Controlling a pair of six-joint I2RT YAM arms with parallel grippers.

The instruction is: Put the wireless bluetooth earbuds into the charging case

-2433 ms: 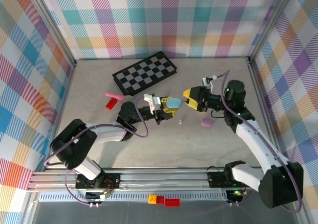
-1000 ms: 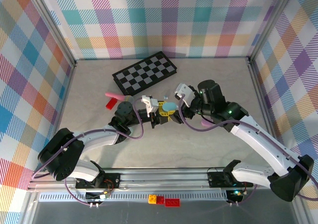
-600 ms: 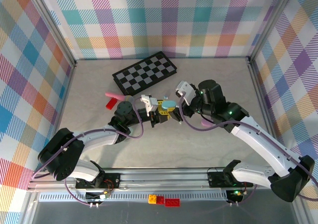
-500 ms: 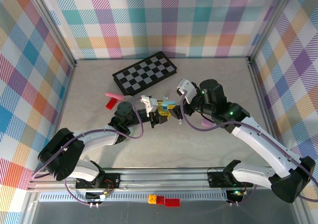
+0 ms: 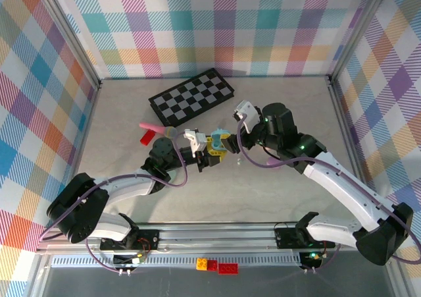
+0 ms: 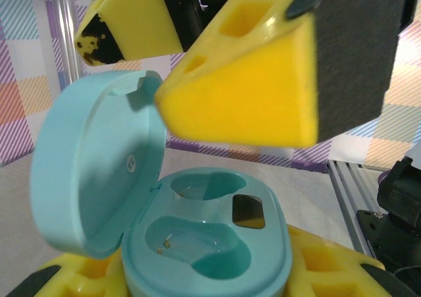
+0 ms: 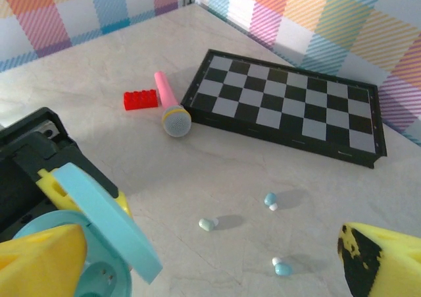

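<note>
My left gripper [image 5: 212, 147] is shut on the base of a light blue charging case [image 6: 210, 244], gripped between its yellow fingers. The lid [image 6: 92, 172] stands open to the left, and both teal wells [image 6: 197, 244] hold nothing. My right gripper [image 5: 228, 137] hovers just over the case, jaws wide open and holding nothing; its yellow fingers [image 6: 243, 86] hang above the open wells. On the table beyond, in the right wrist view, lie a greenish earbud [image 7: 208, 224] and two bluish earbuds [image 7: 270, 200] [image 7: 282, 269].
A folded checkerboard [image 5: 192, 97] lies at the back. A pink toy microphone [image 7: 168, 106] and a red brick [image 7: 141, 99] sit to its left. Plaid walls enclose the table on three sides.
The right arm turned its gripper, already close beside the case, and opened it a little wider. The case lid, lying flat before, now stands open. The left gripper drew back slightly.
</note>
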